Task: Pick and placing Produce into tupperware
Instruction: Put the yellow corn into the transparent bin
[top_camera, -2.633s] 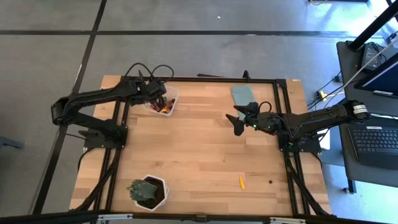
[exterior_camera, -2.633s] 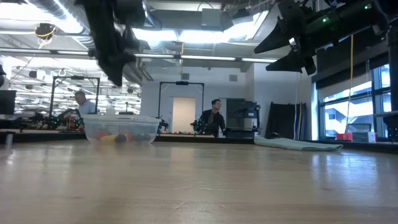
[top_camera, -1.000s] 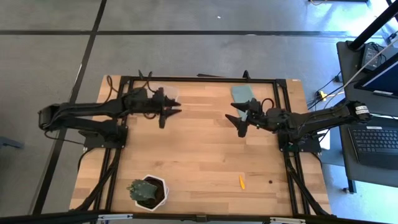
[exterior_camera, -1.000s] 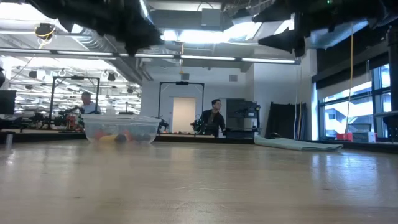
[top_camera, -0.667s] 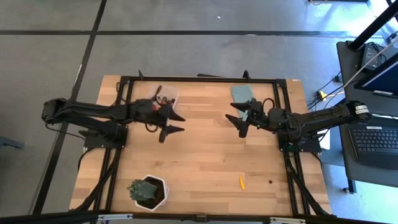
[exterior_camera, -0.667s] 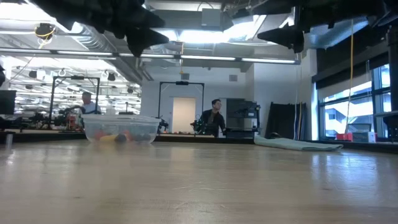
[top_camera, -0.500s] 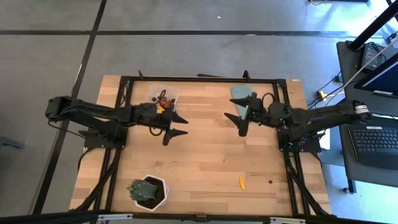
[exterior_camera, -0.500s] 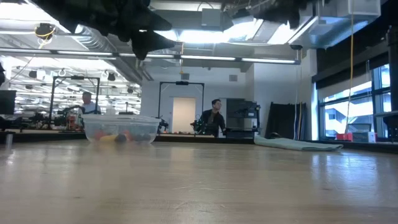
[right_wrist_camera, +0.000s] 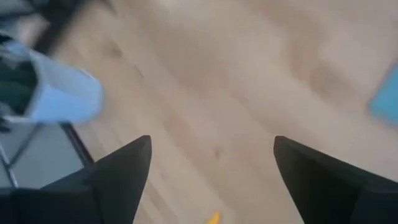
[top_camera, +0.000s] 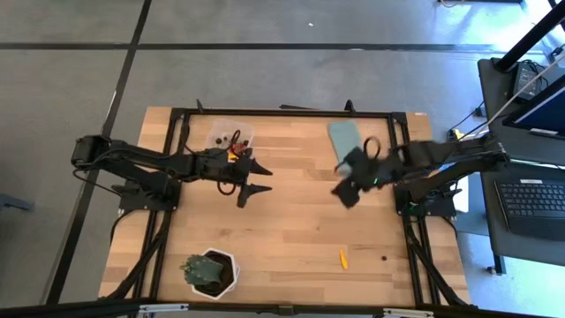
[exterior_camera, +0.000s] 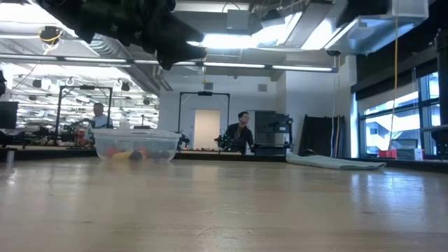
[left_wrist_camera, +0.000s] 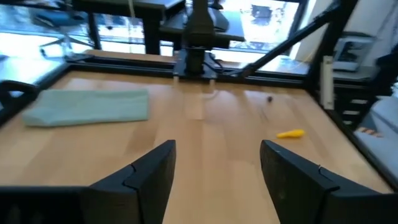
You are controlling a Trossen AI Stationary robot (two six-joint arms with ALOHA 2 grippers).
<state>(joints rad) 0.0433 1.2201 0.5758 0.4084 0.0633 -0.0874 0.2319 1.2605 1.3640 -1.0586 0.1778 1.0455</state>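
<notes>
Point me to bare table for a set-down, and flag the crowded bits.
Free: the middle strip between plant and yellow piece, and the near right corner past that piece. Crowded: far edge, with tub and left gripper on one side, cloth and right gripper on the other.

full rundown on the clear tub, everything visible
The tupperware is a small clear plastic tub, roughly square with rounded corners, lidless and upright at the table's far left edge. Red, yellow-orange and dark produce pieces lie inside, seen through its wall in the low view. Nothing grips it: the left gripper hangs just beside it toward the table's middle, jaws open and empty.
</notes>
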